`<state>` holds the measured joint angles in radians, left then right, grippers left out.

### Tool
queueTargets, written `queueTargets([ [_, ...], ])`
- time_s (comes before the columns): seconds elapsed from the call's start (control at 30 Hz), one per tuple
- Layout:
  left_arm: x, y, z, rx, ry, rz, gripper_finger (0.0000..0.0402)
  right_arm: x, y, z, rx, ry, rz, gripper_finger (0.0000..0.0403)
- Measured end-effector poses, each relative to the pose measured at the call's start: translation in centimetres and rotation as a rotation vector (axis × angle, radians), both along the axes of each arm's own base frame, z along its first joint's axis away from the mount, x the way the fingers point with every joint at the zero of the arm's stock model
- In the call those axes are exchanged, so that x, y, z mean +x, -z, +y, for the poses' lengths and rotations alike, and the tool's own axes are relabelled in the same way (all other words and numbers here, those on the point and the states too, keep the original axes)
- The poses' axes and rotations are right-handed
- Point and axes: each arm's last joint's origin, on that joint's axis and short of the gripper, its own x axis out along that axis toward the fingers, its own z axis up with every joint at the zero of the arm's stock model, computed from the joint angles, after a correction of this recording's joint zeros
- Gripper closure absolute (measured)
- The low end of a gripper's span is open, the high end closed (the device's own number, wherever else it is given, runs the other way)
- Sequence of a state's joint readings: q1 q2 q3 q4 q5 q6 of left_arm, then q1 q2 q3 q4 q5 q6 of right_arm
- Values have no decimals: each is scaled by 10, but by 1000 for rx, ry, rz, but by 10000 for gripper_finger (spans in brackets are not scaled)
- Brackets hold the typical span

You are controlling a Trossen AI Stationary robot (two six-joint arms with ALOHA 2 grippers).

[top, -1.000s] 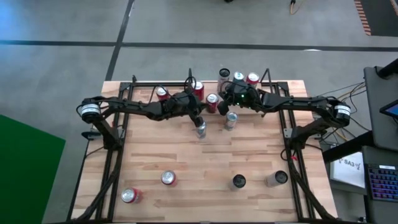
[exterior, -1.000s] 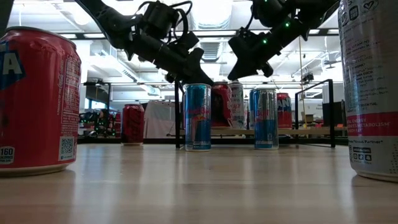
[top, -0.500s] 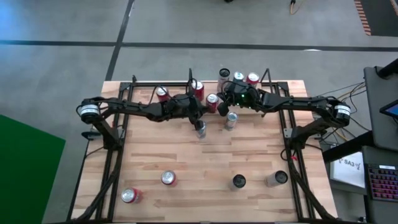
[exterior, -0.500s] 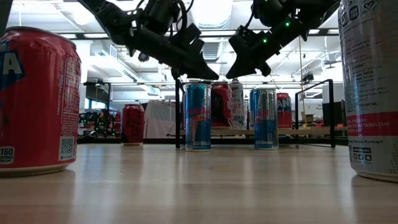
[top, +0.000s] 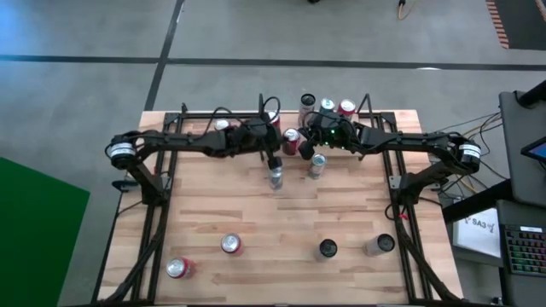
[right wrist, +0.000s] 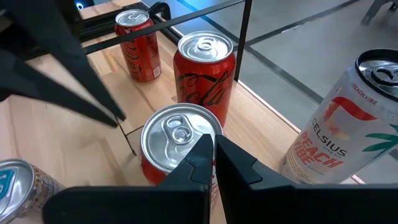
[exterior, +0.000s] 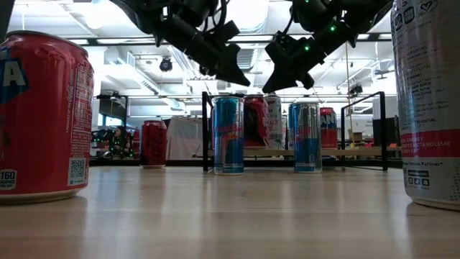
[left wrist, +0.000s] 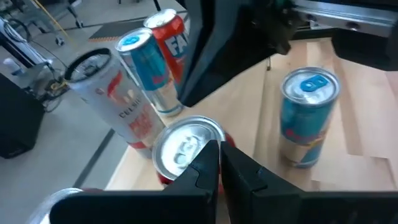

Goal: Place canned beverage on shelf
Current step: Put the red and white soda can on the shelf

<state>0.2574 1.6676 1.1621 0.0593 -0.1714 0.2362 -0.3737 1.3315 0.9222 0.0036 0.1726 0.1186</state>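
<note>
Above the far middle of the plank table, the left gripper [top: 275, 159], fingers together and empty, hangs over a slim blue-and-silver aluminium can [top: 275, 176] standing on the bare tabletop. Beside it the right gripper [top: 308, 149], also closed on nothing, hovers over a red cylindrical soda can with a shiny pull-tab lid [right wrist: 177, 142]. That can stands near the far edge of the light-wood shelf framed by thin black metal rails [top: 354, 112], where other cans crowd the far corner.
</note>
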Motion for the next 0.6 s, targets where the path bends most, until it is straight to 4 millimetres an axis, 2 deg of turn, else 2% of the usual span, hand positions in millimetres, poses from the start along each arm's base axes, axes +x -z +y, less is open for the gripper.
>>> queueTargets([
  [0.3, 7, 15, 4, 17, 15, 51, 402, 2, 2, -1, -10, -3, 5, 394],
  [0.6, 7, 17, 4, 16, 8, 60, 402, 8, 14, -3, 6, 3, 36, 394],
])
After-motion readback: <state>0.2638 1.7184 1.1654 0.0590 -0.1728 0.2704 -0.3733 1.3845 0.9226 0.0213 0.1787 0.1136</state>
